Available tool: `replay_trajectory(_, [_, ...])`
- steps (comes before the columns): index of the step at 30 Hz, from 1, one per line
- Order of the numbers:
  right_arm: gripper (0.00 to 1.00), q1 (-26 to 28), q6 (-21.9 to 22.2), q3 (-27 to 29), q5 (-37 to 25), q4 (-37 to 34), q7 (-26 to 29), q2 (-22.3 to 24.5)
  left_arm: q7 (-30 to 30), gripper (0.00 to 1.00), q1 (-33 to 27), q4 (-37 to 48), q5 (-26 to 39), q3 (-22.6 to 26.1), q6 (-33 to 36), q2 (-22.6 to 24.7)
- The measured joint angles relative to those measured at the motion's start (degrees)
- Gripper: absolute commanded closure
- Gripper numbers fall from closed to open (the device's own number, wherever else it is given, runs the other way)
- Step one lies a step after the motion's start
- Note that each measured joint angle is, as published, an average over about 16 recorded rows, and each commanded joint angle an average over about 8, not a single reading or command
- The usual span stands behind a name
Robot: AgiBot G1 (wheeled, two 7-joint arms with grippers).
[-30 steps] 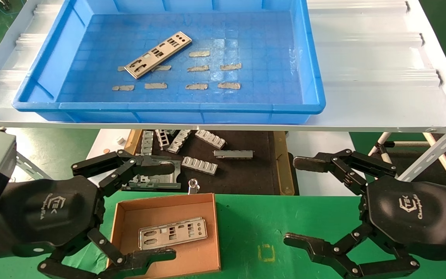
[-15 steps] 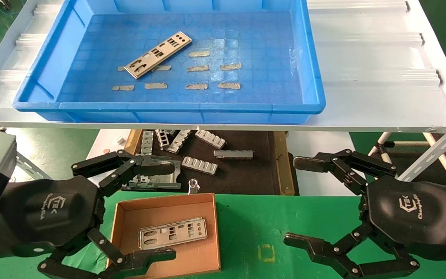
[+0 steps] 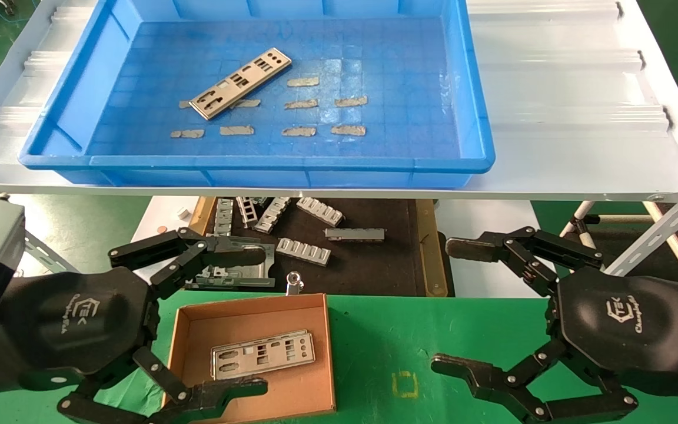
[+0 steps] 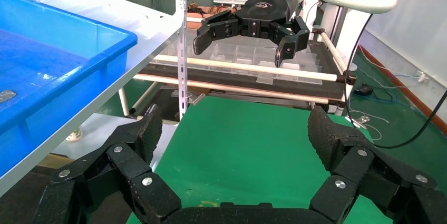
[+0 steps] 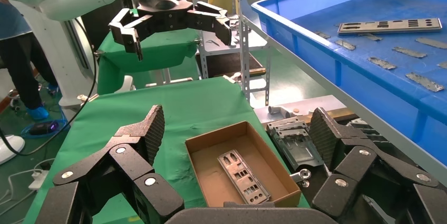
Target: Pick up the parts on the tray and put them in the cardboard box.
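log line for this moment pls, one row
left gripper: open, by box | right gripper: open, over green table | box: plates inside | tray: one plate left

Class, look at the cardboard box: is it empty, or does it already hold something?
Not empty. The cardboard box holds silver plates lying flat on its floor, apparently stacked; the right wrist view shows them too.

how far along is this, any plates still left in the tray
Done: plates already lie in the cardboard box; they look stacked, count unclear. In hand: nothing; the left gripper and right gripper both hang open over the green table, apart from any plate. Left: one plate on the blue tray, among tape scraps.
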Motion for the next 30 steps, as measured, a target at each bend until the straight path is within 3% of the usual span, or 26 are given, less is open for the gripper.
replay_trajectory(30, [0.00,0.0,0.0,0.0,0.0,0.0,0.0,0.0,0.0,0.00,0.0,0.0,0.0,0.0,0.0,0.0])
